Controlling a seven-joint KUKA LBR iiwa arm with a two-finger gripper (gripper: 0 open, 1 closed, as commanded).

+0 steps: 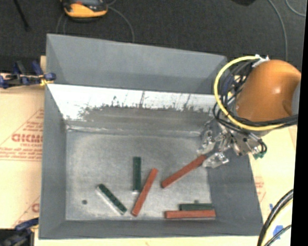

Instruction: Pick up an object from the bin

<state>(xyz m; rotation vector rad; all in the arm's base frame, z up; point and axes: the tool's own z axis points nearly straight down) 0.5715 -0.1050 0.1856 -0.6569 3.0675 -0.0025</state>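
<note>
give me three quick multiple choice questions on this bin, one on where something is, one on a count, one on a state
1. Where in the bin is the end effector?
A. left front corner
B. middle of the floor
C. right side

2. How many red sticks lie in the bin?
A. one
B. three
C. five

3. How does the diagonal red stick stand relative to the end effector?
A. its upper end reaches the end effector
B. it lies far off at the left wall
C. it lies outside the bin

Answers:
1 C: it hangs by the right wall.
2 B: there is the diagonal red stick, the middle red stick and the front red stick.
3 A: its upper end meets the end effector.
</note>
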